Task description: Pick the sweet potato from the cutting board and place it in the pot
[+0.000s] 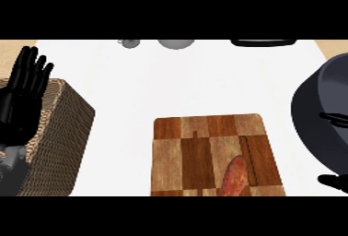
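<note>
The sweet potato (235, 179) lies on the cutting board (204, 138), at the near right part of it. The pot (323, 115) stands right of the board. The right hand (333, 181) shows only as a dark tip right of the board; its finger state cannot be told. The left hand (24, 99) rests open, fingers up, over the wicker basket (65, 133) left of the board.

Risk: the rounded potato may roll during the grasp, and the high pot rim may catch it. The worktop (136, 78) beyond the board is white, with small grey items (176, 43) at its far edge
</note>
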Available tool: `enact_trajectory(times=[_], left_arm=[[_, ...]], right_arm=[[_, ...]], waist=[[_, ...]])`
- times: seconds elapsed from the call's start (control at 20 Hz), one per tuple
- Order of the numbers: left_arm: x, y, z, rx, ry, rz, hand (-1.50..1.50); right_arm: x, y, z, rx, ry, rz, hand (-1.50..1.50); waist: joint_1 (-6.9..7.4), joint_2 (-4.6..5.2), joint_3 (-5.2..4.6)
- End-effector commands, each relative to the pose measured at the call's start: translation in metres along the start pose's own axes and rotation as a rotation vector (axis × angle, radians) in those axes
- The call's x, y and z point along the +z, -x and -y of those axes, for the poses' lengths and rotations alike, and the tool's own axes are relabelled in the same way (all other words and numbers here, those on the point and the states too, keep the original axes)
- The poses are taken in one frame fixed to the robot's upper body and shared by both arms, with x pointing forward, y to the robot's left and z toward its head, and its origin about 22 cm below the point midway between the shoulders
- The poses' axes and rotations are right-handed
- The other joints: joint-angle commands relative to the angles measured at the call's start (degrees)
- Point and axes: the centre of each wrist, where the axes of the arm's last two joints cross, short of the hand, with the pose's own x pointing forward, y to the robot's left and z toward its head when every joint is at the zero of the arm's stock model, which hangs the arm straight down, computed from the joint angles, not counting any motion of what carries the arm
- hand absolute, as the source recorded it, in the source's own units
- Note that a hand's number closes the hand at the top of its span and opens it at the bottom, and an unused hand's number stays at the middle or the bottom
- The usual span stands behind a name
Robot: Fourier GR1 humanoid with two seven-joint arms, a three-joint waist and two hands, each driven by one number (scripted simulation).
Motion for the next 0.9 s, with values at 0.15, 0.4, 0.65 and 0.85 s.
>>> enact_trajectory(times=[0.15,0.4,0.65,0.85], left_arm=[[-0.002,0.025,-0.003,0.027,-0.031,-0.079,0.00],[0.001,0.025,0.005,0.017,-0.004,-0.066,0.00],[0.001,0.026,0.015,0.036,-0.013,-0.057,0.00],[-0.006,0.022,0.023,0.043,-0.002,-0.057,0.00]], right_arm=[[0.008,-0.024,0.004,0.199,-0.216,-0.060,-1.50],[-0.012,-0.048,-0.001,0.325,-0.380,-0.138,-1.50],[-0.024,-0.066,-0.024,0.346,-0.410,-0.211,-1.50],[-0.037,-0.079,-0.047,0.375,-0.465,-0.282,-1.50]], waist=[[-0.32,0.95,-1.12],[0.32,1.04,-1.17],[0.68,1.04,-1.09],[0.88,1.17,-1.11]])
